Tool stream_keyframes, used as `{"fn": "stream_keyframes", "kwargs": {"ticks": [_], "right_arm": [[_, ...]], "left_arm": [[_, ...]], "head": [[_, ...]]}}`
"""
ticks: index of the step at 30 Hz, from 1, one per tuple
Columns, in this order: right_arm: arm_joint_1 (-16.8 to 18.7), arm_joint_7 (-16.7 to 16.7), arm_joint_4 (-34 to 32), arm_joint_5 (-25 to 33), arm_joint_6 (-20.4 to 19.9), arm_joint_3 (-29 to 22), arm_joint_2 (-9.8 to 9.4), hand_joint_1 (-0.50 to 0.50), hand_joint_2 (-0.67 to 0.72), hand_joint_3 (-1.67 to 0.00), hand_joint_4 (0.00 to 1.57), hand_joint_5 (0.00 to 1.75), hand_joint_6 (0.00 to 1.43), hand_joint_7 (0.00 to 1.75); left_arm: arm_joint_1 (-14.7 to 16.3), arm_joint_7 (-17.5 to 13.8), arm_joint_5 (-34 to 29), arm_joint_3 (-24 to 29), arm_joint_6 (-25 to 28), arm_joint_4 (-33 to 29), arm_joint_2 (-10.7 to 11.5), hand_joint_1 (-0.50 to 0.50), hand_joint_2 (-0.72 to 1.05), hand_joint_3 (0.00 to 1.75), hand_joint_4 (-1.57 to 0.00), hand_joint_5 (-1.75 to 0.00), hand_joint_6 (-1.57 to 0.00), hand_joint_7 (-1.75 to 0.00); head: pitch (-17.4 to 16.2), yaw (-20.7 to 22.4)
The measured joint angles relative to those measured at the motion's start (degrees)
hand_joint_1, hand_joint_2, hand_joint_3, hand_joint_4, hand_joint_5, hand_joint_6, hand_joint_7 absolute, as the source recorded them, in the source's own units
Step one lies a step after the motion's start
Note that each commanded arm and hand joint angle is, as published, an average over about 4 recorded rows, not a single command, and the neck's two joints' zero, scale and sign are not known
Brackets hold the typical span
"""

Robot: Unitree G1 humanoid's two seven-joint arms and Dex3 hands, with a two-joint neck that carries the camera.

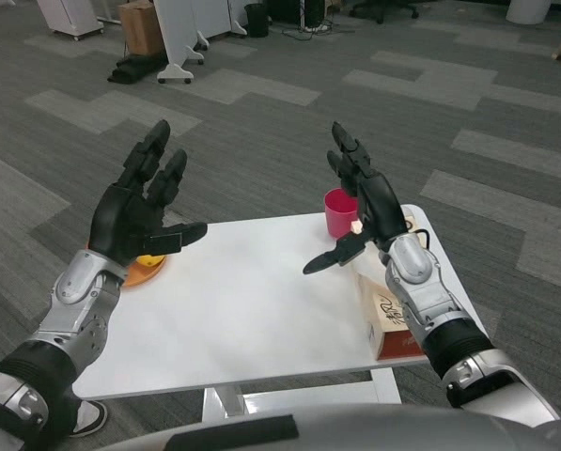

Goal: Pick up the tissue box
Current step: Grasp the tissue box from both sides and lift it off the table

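The tissue box (385,318) lies near the right edge of the white table (242,310), cream on top with a reddish-brown side, partly hidden under my right forearm. My right hand (360,202) is raised above the table just left of and beyond the box, fingers spread and thumb pointing left, holding nothing. My left hand (141,207) is lifted over the table's left side, fingers apart and empty, far from the box.
A pink cup (339,213) stands at the table's far edge, close behind my right hand. An orange dish (141,272) with something yellow sits at the left edge under my left hand. Grey carpet floor surrounds the table; white furniture bases and a cardboard box (141,26) stand far back.
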Motion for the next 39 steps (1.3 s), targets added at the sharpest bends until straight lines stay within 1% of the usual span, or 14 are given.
{"fn": "stream_keyframes", "kwargs": {"ticks": [3, 8, 12, 15, 21, 24, 29, 30, 31, 35, 37, 39], "right_arm": [[0.0, 0.0, 0.2, 0.0, 0.0, 0.0, -0.01, -0.08, 0.22, -0.16, 0.0, 0.1, 0.0, 0.0], [0.0, 0.0, 1.0, 0.0, 0.0, -0.7, -0.1, -0.08, 0.22, -0.16, 0.0, 0.1, 0.0, 0.0], [0.0, 0.0, 1.4, 0.0, 0.0, -2.0, -0.36, -0.08, 0.22, -0.16, 0.0, 0.1, 0.0, 0.0], [0.0, 0.0, 1.5, 0.0, 0.0, -4.1, -0.8, -0.08, 0.17, -0.16, 0.0, 0.1, 0.0, 0.0], [0.0, 0.0, 1.6, 0.2, 0.0, -12.0, -1.65, -0.08, 0.15, -0.16, 0.0, 0.07, 0.0, 0.0], [0.2, 0.0, 2.0, 0.2, 0.0, -14.6, -2.06, -0.08, 0.15, -0.16, 0.0, 0.1, 0.0, 0.0], [0.8, 1.0, 3.7, 0.2, 0.2, -18.9, -2.61, -0.08, 0.17, -0.16, 0.0, 0.1, 0.0, 0.0], [1.0, 1.7, 4.2, 0.2, 0.3, -19.8, -2.74, -0.08, 0.17, -0.16, 0.0, 0.1, 0.0, 0.0], [1.1, 3.1, 4.8, 0.3, 0.7, -20.9, -2.92, -0.08, 0.17, -0.16, 0.0, 0.1, 0.0, 0.0], [1.3, 12.2, 8.5, 0.4, 2.7, -24.8, -4.34, -0.03, 0.14, -0.16, 0.0, 0.1, 0.0, 0.0], [1.3, 15.9, 10.0, 0.4, 3.2, -26.3, -4.75, -0.01, 0.11, -0.16, 0.0, 0.1, 0.0, 0.0], [1.1, 19.7, 11.4, 0.4, 3.7, -27.9, -5.16, 0.02, 0.09, -0.2, 0.0, 0.1, 0.0, 0.0]], "left_arm": [[0.0, 0.0, 0.0, 0.0, 0.0, 0.1, 0.0, 0.5, 1.05, 0.31, 0.0, 0.0, 0.0, 0.0], [0.0, 0.0, -0.1, 0.0, -0.1, 0.5, 0.0, 0.5, 1.05, 0.26, 0.0, 0.0, 0.0, 0.0], [0.0, 0.0, -0.1, 0.0, -0.1, 1.2, 0.0, 0.5, 1.05, 0.26, 0.0, 0.0, 0.0, 0.0], [0.0, 0.0, -0.1, 0.0, -0.1, 1.9, 0.0, 0.5, 1.05, 0.26, 0.0, 0.0, 0.0, 0.0], [0.0, 0.0, -0.1, 0.1, -0.2, 2.4, 0.0, 0.5, 1.05, 0.26, 0.0, 0.0, 0.0, 0.0], [0.0, 0.0, -0.1, 0.1, -0.2, 2.4, 0.0, 0.5, 1.05, 0.26, 0.0, 0.0, 0.0, 0.0], [0.0, 0.0, -0.2, 0.4, -0.2, 2.5, 0.0, 0.5, 1.05, 0.26, 0.0, 0.0, 0.0, 0.0], [0.0, 0.0, -0.2, 0.5, -0.2, 2.5, 0.0, 0.5, 1.05, 0.26, 0.0, 0.0, 0.0, 0.0], [0.0, 0.0, -0.2, 0.6, -0.2, 2.6, 0.0, 0.5, 1.05, 0.26, 0.0, 0.0, 0.0, 0.0], [0.0, 0.0, -0.4, 0.9, -0.2, 2.9, 0.0, 0.5, 1.05, 0.26, 0.0, 0.0, 0.0, 0.0], [0.0, 0.0, -0.5, 1.0, -0.2, 3.1, 0.0, 0.5, 1.05, 0.26, 0.0, 0.0, 0.0, 0.0], [0.0, 0.0, -0.5, 1.1, -0.3, 3.6, 0.0, 0.5, 1.05, 0.26, 0.0, 0.0, 0.0, 0.0]], "head": [[-3.5, 0.3], [-5.4, 1.3], [-5.4, 1.4], [-5.0, 1.2], [-3.4, -0.1], [-2.7, -0.8], [-2.8, 0.0], [-2.9, 0.2], [-2.9, 0.3], [-3.1, 0.2], [-3.0, 0.1], [-2.9, -0.1]]}}
